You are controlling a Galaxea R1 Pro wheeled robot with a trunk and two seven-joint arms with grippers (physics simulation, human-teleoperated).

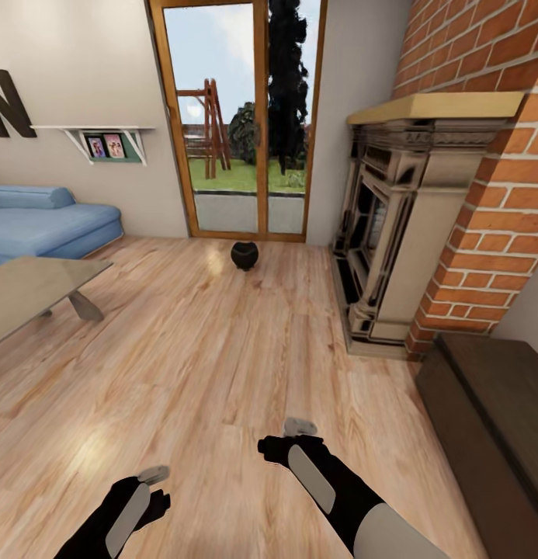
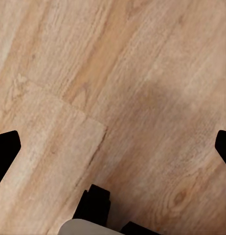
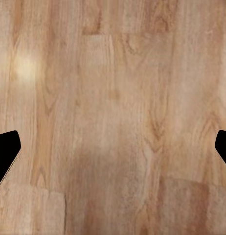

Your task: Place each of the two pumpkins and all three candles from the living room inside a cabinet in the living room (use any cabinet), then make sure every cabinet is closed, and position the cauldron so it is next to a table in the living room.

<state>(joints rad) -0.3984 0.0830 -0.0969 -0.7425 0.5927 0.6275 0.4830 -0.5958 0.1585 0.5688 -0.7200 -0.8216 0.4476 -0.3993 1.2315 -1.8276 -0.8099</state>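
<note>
At the left of the head view, a low coffee table with a glossy grey-beige top is seen in front of a blue upholstered sofa. Lower down, the left gripper is held over the pale wooden plank floor; in its wrist view the black fingertips are spread to the frame's edges, with nothing between them but boards. Further along, the small round black cauldron is found standing on the floor just before the wood-framed glass door, well apart from the table and far ahead of both arms. It lies almost straight ahead, slightly to the left of the right gripper, which is judged the nearer of the two. That gripper is likewise wide open and empty, only floor being shown between its fingertips. At the far right, the ornate stone fireplace is set in red brick, and beside it the long dark-brown wooden cabinet appears closed. An approach by the base is judged necessary before the cauldron can be reached.
</note>
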